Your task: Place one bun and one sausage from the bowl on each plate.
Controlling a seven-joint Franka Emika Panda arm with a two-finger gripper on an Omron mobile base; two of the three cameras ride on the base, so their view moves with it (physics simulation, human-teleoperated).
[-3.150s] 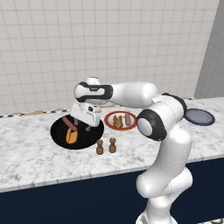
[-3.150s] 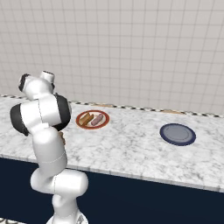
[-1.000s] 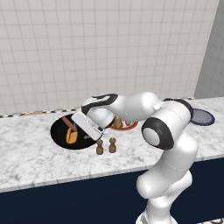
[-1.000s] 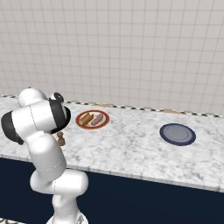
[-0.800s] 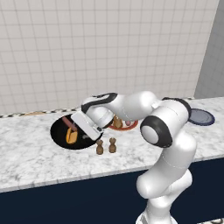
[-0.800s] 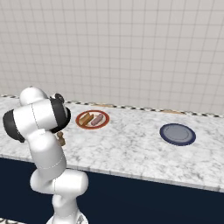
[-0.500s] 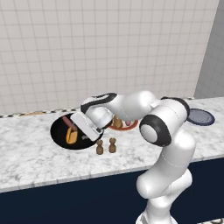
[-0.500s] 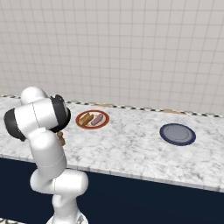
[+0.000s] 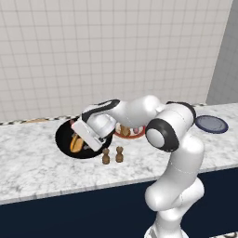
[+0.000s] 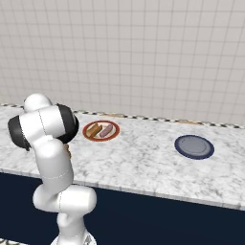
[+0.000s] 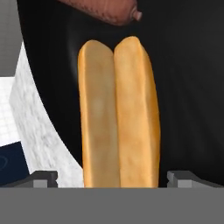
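Glossy black round bowl (image 9: 63, 138) sat on the grey marble counter (image 9: 32, 167), holding a golden split bun (image 11: 116, 113) and a red-brown sausage (image 11: 107, 9). Two-finger gripper (image 11: 113, 178) was lowered over the bun, tips spread wide either side, nothing gripped. White red-rimmed plate (image 10: 87, 134) carried a bun and sausage; dark blue plate (image 10: 194, 146) lay well apart to the right.
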